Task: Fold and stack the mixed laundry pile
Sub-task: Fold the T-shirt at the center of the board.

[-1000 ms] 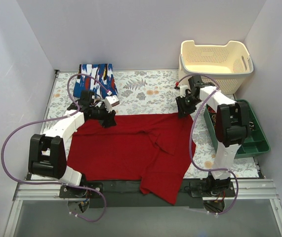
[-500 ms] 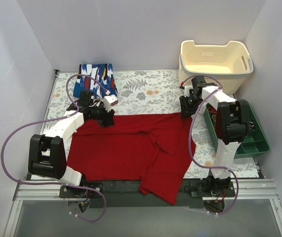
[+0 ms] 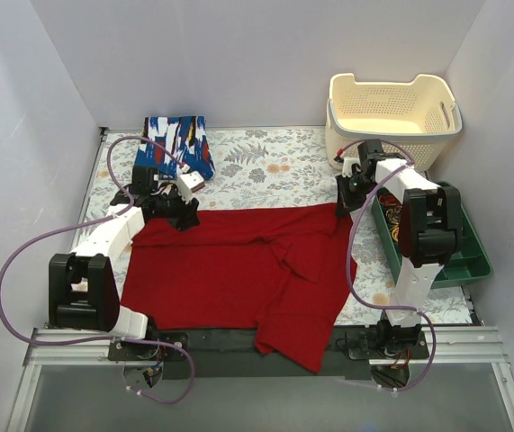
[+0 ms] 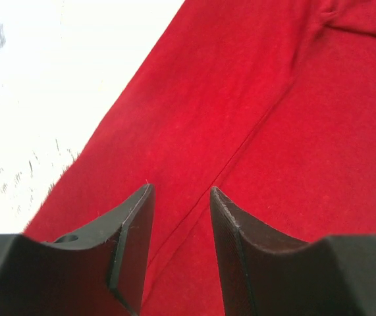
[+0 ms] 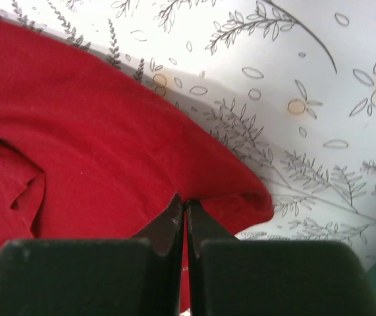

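The deep red garment (image 3: 229,270) lies spread flat across the middle of the table, with a flap hanging over the near edge. The blue printed garment (image 3: 177,144) lies folded at the back left. My left gripper (image 3: 183,218) is over the red garment's far edge, right of its far left corner. In the left wrist view it (image 4: 181,192) is open just over the red cloth (image 4: 273,118), a seam running between the jaws. My right gripper (image 3: 343,204) is at the far right corner. In the right wrist view it (image 5: 186,201) is shut on the red cloth's (image 5: 89,145) edge.
A cream perforated basket (image 3: 392,83) stands at the back right. A green tray (image 3: 474,263) sits along the right edge beside my right arm. A floral table cover (image 3: 275,166) shows behind the red garment and in the right wrist view (image 5: 293,79).
My right gripper has shut on the red garment's corner. My left gripper has shifted left along the far edge. The cloth's far edge lies a little wider.
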{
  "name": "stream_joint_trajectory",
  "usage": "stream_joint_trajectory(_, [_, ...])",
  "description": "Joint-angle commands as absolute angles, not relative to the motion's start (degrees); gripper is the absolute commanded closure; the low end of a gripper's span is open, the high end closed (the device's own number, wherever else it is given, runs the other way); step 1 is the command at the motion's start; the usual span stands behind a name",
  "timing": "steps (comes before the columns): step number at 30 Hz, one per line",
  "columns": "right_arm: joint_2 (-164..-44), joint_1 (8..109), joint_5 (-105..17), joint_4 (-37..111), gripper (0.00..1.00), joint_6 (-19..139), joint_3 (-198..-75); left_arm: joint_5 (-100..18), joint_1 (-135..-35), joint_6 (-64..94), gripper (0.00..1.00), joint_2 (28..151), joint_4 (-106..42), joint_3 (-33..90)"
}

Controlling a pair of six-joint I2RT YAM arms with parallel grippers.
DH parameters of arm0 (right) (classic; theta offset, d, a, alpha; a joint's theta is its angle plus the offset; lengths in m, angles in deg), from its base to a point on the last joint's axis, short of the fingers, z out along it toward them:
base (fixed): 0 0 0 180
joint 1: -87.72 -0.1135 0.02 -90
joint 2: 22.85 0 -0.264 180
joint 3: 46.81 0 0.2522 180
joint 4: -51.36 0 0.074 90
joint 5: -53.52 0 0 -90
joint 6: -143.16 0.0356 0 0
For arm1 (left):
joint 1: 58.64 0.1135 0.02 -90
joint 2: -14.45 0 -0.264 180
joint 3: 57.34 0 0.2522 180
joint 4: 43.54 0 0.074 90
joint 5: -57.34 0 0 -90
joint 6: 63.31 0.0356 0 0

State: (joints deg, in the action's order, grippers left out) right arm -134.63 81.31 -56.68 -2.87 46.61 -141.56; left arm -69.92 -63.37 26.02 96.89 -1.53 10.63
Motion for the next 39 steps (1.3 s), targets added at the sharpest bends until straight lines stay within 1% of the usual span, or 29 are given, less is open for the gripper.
stream_joint_trajectory(1, [-130.9,81.5,-58.1,-4.3,0.99,46.7,-139.6,-75.1,-66.1,32.6,0.63,93.8,-2.0,11.0])
stream_joint_trajectory(3, [-131.1,81.5,-57.8,-4.2,0.99,46.6,-138.5,-76.9,-68.3,34.4,0.63,93.6,-2.6,11.1])
stream_joint_trajectory(6, [-132.6,81.5,-58.0,-3.6,0.99,46.5,-139.0,-76.9,-75.8,35.7,0.63,92.8,-7.1,9.3])
stream_joint_trajectory(7, [-133.1,81.5,-57.8,-3.4,0.99,46.4,-139.2,-76.3,-80.6,35.8,0.63,92.5,-8.9,8.7])
stream_joint_trajectory(9, [-134.7,81.5,-57.6,-2.6,0.99,46.4,-139.5,-75.2,-85.6,36.3,0.63,92.5,-15.1,6.1])
stream_joint_trajectory(10, [-135.3,81.5,-57.5,-2.5,0.99,46.4,-139.9,-74.4,-90.8,37.1,0.62,92.6,-17.0,5.1])
stream_joint_trajectory(12, [-136.1,81.6,-57.4,-2.0,0.99,46.2,-140.0,-72.9,-95.8,39.0,0.62,93.5,-23.8,2.6])
stream_joint_trajectory(13, [-136.4,81.6,-57.5,-1.9,0.99,46.2,-139.9,-72.2,-100.0,40.0,0.62,94.2,-25.5,2.1])
stream_joint_trajectory(16, [-136.4,81.5,-57.7,-1.6,0.99,46.2,-139.8,-69.3,-106.4,40.7,0.62,98.5,-34.9,1.5])
stream_joint_trajectory(19, [-136.4,81.5,-58.4,-1.6,0.99,46.4,-140.0,-67.9,-109.8,40.1,0.62,104.3,-39.9,4.3])
stream_joint_trajectory(25, [-136.0,81.6,-58.1,-1.7,0.99,45.9,-140.4,-67.9,-112.5,43.8,0.62,111.8,-42.0,7.3])
stream_joint_trajectory(32, [-135.6,81.6,-59.0,-1.5,0.99,45.5,-139.5,-66.1,-113.4,46.6,0.60,116.5,-43.8,8.4])
stream_joint_trajectory(39, [-136.0,81.6,-59.2,-1.2,0.99,45.5,-139.5,-66.9,-114.3,49.2,0.58,118.3,-43.4,8.5])
